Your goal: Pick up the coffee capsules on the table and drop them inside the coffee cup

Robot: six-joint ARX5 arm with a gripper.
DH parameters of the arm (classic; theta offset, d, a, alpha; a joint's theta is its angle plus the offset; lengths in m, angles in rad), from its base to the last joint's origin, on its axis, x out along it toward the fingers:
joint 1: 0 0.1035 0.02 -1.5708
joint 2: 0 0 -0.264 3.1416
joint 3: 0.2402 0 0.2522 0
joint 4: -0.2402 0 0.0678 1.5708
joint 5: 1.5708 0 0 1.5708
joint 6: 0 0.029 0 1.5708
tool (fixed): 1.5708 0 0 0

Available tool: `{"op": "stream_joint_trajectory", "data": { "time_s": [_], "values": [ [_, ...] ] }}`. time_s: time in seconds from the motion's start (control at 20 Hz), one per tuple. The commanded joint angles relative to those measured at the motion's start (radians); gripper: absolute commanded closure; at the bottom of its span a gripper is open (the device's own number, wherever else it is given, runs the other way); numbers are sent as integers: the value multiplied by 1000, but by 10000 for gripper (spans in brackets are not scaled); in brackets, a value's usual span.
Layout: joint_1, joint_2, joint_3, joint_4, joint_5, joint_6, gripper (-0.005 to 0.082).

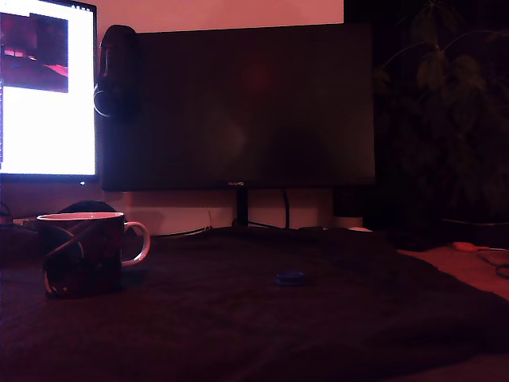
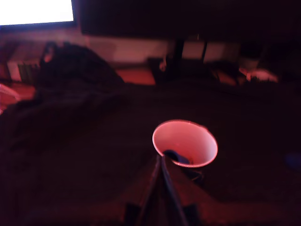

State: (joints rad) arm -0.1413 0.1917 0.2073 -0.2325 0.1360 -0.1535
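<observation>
The coffee cup [image 1: 83,255] stands at the exterior view's left, a dark mug with crossing bands, a light rim and a loop handle. A low blue capsule [image 1: 289,278] lies on the dark cloth to its right in that view. The wrist view looks down into the cup [image 2: 207,136], whose inside is pale. A small dark bluish thing [image 2: 175,155] lies inside it; what it is I cannot tell. My gripper [image 2: 160,161] shows only in the wrist view, its fingers meeting at a point just short of the cup's rim, shut with nothing seen between them. The brownish capsule is not visible.
A dark cloth [image 1: 238,318] covers the table. A large dark monitor [image 1: 238,103] stands behind it, with a lit screen [image 1: 48,87] at the exterior view's left. A plant [image 1: 445,95] and cables sit at the right. A faint blue blob [image 2: 292,161] lies on the cloth.
</observation>
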Motion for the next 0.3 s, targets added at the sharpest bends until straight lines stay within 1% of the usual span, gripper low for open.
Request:
{"op": "stream_joint_trajectory", "data": {
  "time_s": [0.0,0.25],
  "values": [
    [2,-27,-27,-13,-7,-14,793],
    [2,-95,-29,-65,-14,-30,793]
  ]
}}
